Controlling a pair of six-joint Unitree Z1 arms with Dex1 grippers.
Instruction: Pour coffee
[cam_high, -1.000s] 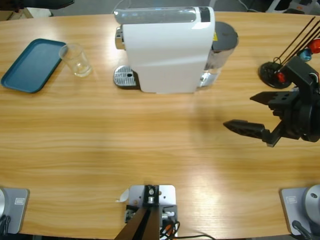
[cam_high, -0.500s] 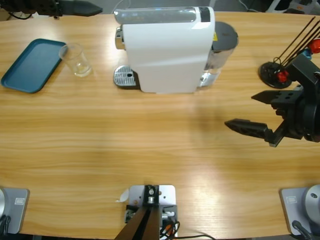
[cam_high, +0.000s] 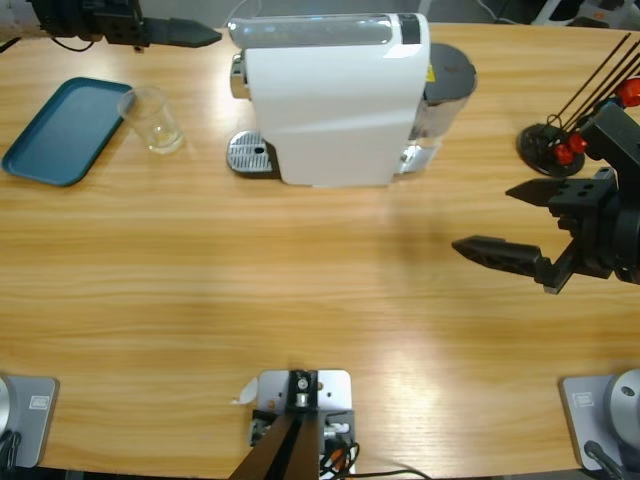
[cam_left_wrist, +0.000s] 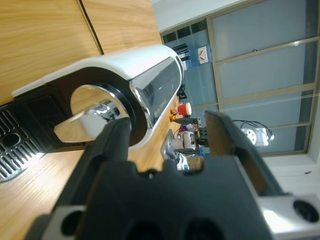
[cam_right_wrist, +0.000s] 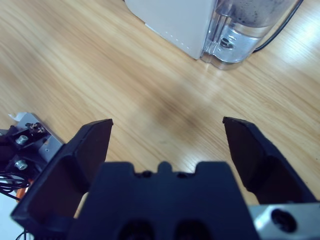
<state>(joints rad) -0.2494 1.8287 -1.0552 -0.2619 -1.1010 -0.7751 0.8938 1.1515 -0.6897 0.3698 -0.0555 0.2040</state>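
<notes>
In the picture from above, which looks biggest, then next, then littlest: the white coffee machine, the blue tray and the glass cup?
1. The white coffee machine, by far.
2. The blue tray.
3. The glass cup.

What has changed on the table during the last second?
The left hand came into view at the top left corner and moved right, toward the coffee machine. The right hand stayed almost still, open and holding nothing. The glass, tray and machine stayed in place.
</notes>
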